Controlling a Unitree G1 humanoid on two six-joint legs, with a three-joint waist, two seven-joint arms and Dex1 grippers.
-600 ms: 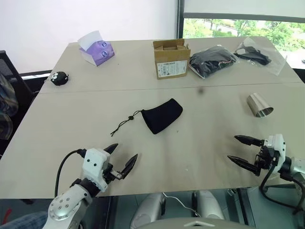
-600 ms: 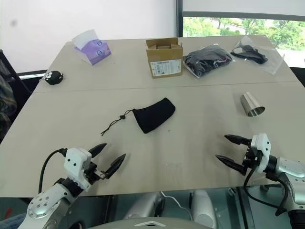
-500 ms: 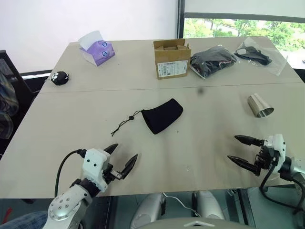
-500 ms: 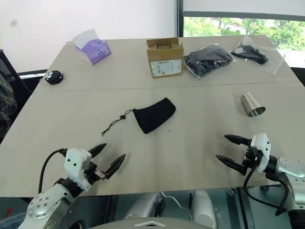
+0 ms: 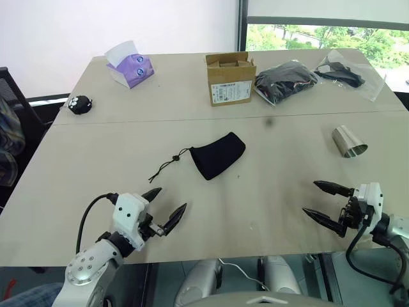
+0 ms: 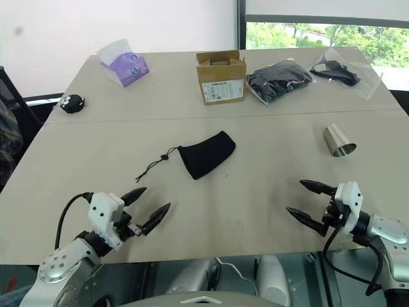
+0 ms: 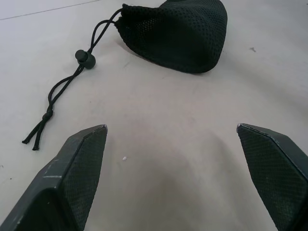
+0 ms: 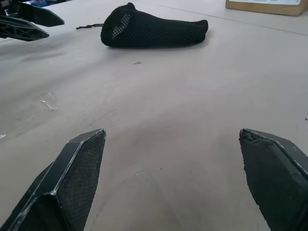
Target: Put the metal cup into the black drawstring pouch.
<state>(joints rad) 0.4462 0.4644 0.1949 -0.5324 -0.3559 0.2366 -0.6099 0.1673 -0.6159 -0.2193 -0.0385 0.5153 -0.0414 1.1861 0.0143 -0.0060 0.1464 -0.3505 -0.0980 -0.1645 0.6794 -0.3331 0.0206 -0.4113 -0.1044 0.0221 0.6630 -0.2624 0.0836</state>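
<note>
On table (image 5: 96, 147), black drawstring pouch (image 5: 218, 155) centre, metal cup (image 5: 349, 141) right, apart.

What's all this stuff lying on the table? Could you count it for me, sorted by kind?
Black drawstring pouch: 1
Metal cup: 1
Cardboard box: 1
Tissue pack: 1
Small black round toy: 1
Clear plastic bags of black fabric: 2
Total: 7
</note>
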